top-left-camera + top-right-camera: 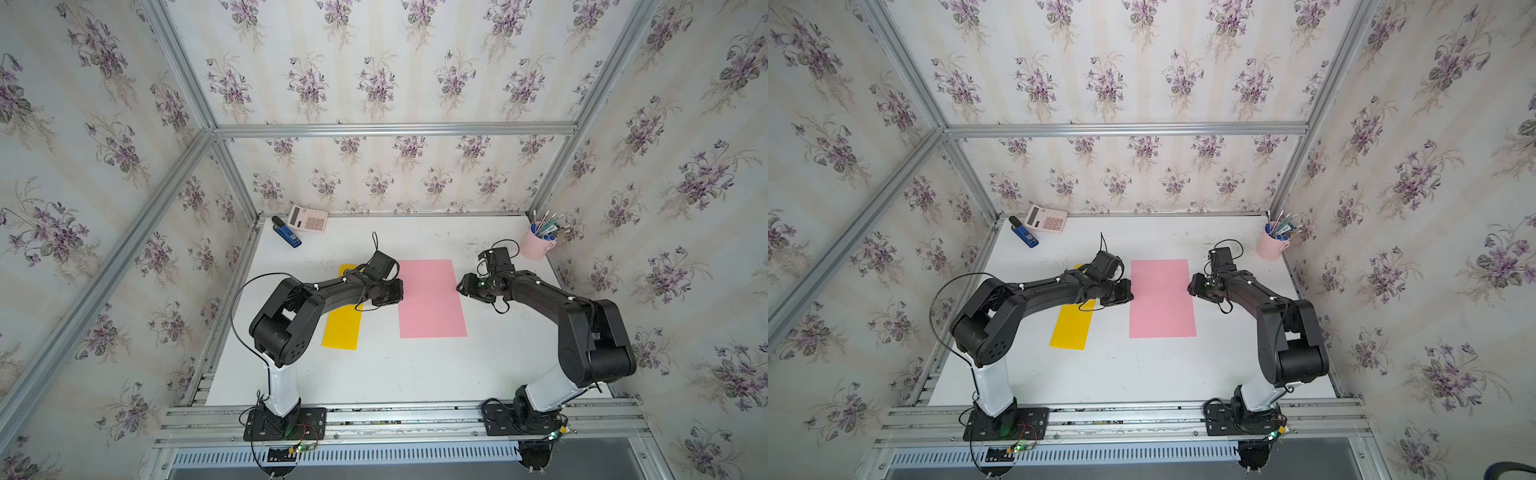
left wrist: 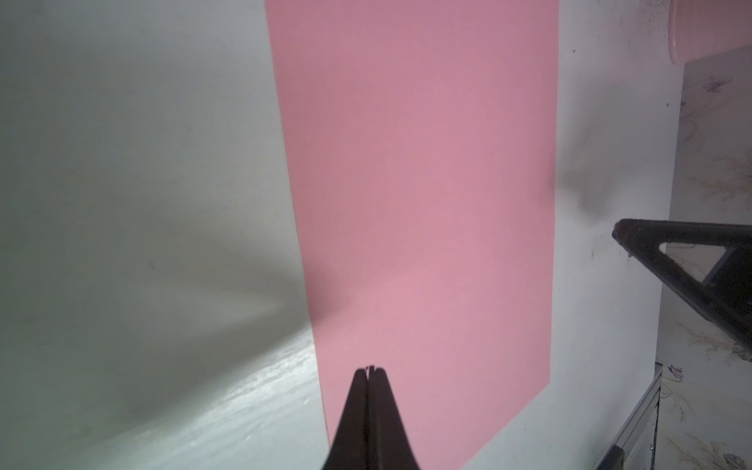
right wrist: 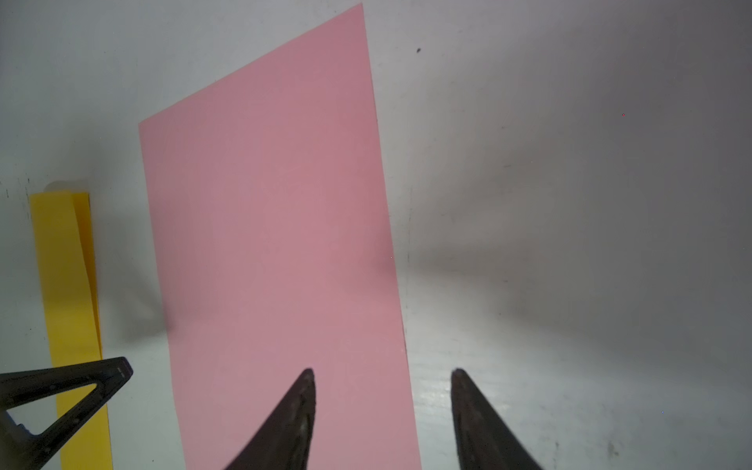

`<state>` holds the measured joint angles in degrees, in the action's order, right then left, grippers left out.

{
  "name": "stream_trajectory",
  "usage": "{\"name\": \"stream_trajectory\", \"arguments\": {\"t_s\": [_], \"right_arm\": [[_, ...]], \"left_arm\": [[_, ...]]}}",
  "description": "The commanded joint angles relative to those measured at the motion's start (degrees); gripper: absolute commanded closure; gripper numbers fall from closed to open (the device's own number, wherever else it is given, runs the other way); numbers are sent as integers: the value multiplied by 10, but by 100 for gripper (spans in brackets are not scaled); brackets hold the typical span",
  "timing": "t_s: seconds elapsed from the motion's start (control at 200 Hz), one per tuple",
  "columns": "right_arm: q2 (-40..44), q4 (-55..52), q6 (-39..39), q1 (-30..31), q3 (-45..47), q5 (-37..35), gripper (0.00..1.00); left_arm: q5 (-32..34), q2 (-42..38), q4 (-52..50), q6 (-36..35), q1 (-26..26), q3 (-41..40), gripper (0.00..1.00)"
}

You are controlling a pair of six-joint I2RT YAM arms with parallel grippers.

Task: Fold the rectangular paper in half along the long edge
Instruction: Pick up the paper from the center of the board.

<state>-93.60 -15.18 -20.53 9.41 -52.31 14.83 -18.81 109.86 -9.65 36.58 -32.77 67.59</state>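
We see the pink paper (image 1: pixel 430 297) lying flat near the middle of the desk (image 1: pixel 374 365). Our left gripper (image 2: pixel 369 371) has its fingers pressed together over one long edge; our right gripper (image 3: pixel 382 372) has them spread across the opposite edge.

Setting: a robotics lab test cell dressed as an office desk. An aluminium extrusion frame (image 1: pixel 395 129) supports floral wallpaper panels (image 1: pixel 374 75); arm base plates (image 1: pixel 315 422) bolt to a slotted front rail (image 1: pixel 395 420). A calculator (image 1: pixel 309 219), stapler (image 1: pixel 287 235) and pen cup (image 1: pixel 536 247) stand on the white tabletop (image 1: pixel 395 374).
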Motion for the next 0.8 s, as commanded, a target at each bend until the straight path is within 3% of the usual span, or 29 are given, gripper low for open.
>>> {"name": "stream_trajectory", "arguments": {"t_s": [0.0, 0.794], "right_arm": [[-21, 27, 5, 0, -8, 1, 46], [-97, 55, 7, 0, -26, 1, 45]], "left_arm": [[35, 12, -7, 12, 6, 12, 100], [37, 71, -26, 6, 11, 54, 100]]}}
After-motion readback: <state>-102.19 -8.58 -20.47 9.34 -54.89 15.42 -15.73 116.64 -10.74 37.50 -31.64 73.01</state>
